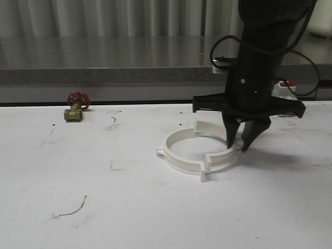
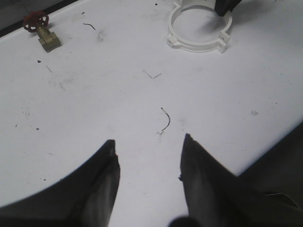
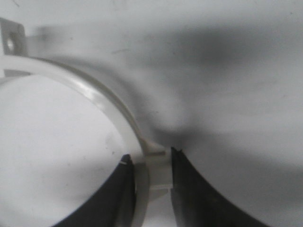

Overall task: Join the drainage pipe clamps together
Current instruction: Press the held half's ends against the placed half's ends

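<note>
Two white drainage pipe clamps lie end to end as a ring on the white table. In the front view the left half and the right half meet at a front tab. My right gripper points down over the right half, one finger inside the ring and one outside. In the right wrist view this gripper is shut on the curved clamp wall at a side lug. My left gripper is open over bare table, far from the ring.
A brass valve with a red handwheel sits at the table's far left and shows again in the left wrist view. A white box with a red top stands behind the right arm. A grey counter edge runs along the back.
</note>
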You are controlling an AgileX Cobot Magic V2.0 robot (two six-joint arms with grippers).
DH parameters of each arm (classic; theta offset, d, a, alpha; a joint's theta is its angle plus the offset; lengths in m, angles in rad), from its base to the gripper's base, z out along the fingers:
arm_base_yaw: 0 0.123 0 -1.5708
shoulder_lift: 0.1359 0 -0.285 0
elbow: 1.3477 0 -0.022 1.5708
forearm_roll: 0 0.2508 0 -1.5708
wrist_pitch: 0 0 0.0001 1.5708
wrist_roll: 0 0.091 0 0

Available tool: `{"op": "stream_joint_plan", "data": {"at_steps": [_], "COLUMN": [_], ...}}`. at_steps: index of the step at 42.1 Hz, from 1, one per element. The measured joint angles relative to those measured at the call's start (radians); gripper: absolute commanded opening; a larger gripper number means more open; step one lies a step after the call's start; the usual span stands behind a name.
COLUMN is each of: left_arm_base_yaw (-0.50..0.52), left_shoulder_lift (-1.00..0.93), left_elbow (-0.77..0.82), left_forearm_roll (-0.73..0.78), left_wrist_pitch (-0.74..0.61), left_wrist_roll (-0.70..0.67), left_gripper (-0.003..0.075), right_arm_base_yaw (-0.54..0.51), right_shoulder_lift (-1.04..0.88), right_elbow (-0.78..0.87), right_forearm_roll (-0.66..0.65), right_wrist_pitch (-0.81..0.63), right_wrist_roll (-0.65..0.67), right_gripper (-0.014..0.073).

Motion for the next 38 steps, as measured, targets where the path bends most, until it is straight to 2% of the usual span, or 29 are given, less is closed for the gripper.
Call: {"op": "stream_joint_plan", "data": {"at_steps": [32, 38], "left_arm_base_yaw": [0.000, 0.000], "left_shoulder_lift": [0.000, 0.000], "left_elbow": [0.000, 0.000], "left_forearm_roll": [0.000, 0.000], "left_wrist_pitch": [0.000, 0.000], "left_wrist_roll": [0.000, 0.000], "left_gripper": [0.0302, 0.0302], "right_arm_base_yaw": [0.003, 0.003], "right_shoulder_lift": [0.024, 0.024], "right_elbow": [-0.005, -0.005], "right_forearm_roll": [0.000, 0.000], "right_wrist_pitch": [0.001, 0.001], "right_wrist_roll": [0.001, 0.003], "right_gripper": [0.0164, 0.0220]}}
